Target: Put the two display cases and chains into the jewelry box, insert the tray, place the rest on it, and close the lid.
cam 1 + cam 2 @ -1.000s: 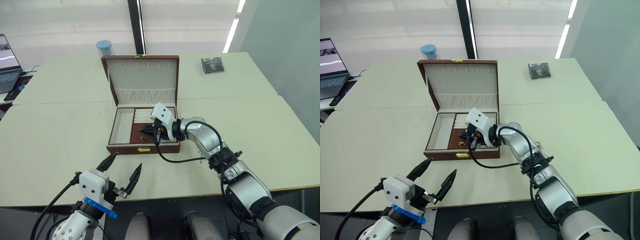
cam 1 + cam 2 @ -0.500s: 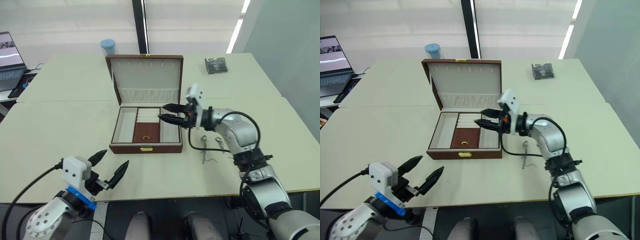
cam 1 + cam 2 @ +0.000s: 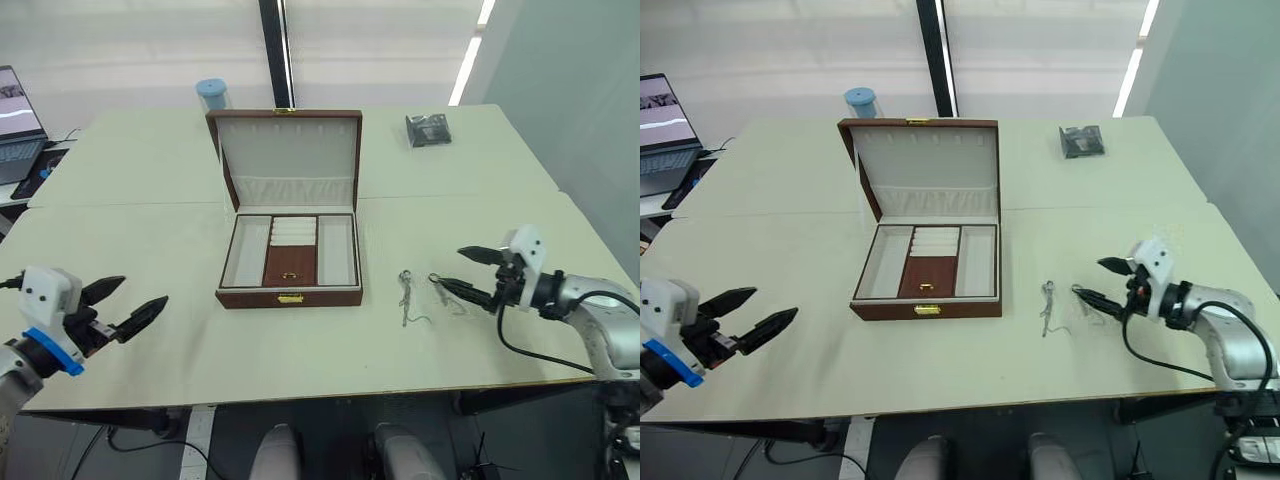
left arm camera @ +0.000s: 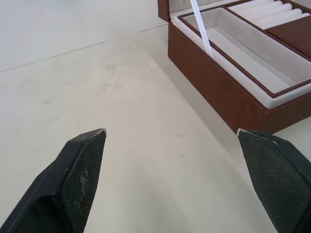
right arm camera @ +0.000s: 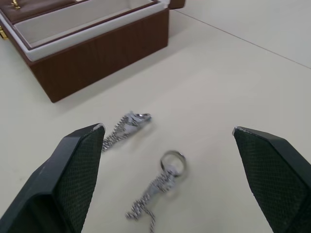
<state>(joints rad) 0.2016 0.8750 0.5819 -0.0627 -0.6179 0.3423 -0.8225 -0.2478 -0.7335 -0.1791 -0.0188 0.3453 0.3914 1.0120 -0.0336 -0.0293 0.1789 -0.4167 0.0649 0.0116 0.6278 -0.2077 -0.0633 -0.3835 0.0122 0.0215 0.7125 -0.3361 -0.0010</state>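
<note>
Right pincer (image 3: 478,272) low over the table (image 3: 150,230) near its right edge, fingers spread wide, pointing at two chains (image 3: 405,296) lying loose beside the jewelry box (image 3: 290,296). Lid (image 3: 286,150) standing open, tray (image 3: 291,252) seated inside. Left pincer (image 3: 118,304) spread wide too, hovering near the front left corner.

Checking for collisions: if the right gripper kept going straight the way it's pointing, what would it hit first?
Probably the nearer chain: the open right gripper points along the table at it, with a second chain just beyond and the box farther on. Height above the table is hard to judge.
</note>
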